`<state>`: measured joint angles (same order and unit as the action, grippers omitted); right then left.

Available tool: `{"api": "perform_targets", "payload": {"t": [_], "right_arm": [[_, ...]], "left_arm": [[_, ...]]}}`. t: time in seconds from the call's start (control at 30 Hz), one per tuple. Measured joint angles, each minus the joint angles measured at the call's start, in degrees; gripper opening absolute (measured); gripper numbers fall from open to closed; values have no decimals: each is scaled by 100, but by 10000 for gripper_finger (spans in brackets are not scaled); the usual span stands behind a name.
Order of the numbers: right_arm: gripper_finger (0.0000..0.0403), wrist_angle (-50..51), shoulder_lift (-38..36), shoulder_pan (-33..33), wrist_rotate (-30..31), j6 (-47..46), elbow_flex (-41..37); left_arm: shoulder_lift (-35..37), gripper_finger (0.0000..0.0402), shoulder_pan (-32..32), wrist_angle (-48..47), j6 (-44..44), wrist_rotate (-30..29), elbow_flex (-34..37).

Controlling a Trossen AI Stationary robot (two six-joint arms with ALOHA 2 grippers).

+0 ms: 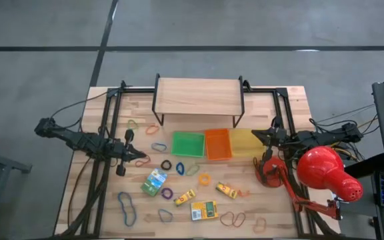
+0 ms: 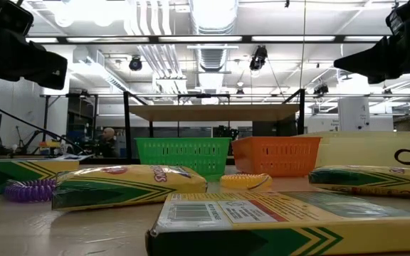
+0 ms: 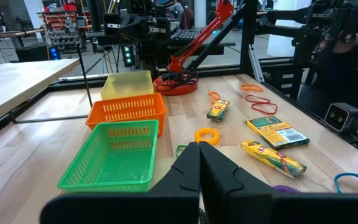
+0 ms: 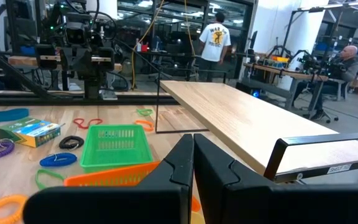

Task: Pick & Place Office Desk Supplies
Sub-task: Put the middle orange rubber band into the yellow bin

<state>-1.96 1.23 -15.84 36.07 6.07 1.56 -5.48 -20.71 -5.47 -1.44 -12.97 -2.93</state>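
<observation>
Several printed cardboard boxes lie flat on the near half of the table: a green-white one point(image 1: 155, 181), two yellow ones point(image 1: 185, 197) point(image 1: 227, 191) and one more point(image 1: 204, 211). Thin rubber-band loops are scattered around them, among them a blue point(image 1: 127, 207), an orange point(image 1: 205, 179), a purple point(image 1: 167, 193) and a red one point(image 1: 232, 218). My left gripper point(image 1: 142, 159) hovers shut at the left, above the table, pointing toward the trays; its fingertips point(image 3: 199, 149) hold nothing. My right gripper point(image 1: 255, 135) hovers shut at the right, beside the yellow tray, also with nothing in it point(image 4: 192, 140).
A green tray point(image 1: 188, 144), an orange tray point(image 1: 218, 144) and a yellow tray point(image 1: 245, 141) stand in a row at mid-table. Behind them is a raised wooden shelf point(image 1: 199, 97). A big red desk lamp point(image 1: 322, 170) stands at the right. People are in the room beyond.
</observation>
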Motion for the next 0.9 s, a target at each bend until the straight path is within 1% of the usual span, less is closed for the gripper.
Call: {"api": "perform_targets", "payload": {"t": [0.13, 0.27, 0.5, 0.73, 0.9], "right_arm": [[8, -115, 1, -2, -8, -236, 0], [8, -821, -1, -1, -8, -630, 0], [8, -2238, -1, -1, -10, -567, 0], [8, -2935, -1, 0, -12, -785, 0], [8, -3333, -1, 0, -12, -548, 0]], "left_arm": [[-2, 1, 0, 0, 1, -2, 1], [0, 1, 0, 1, -1, -2, 1], [-2, 1, 0, -1, 0, -1, -1], [-1, 1, 0, 1, -1, -1, -1], [-2, 1, 0, 0, -1, -2, 0]]}}
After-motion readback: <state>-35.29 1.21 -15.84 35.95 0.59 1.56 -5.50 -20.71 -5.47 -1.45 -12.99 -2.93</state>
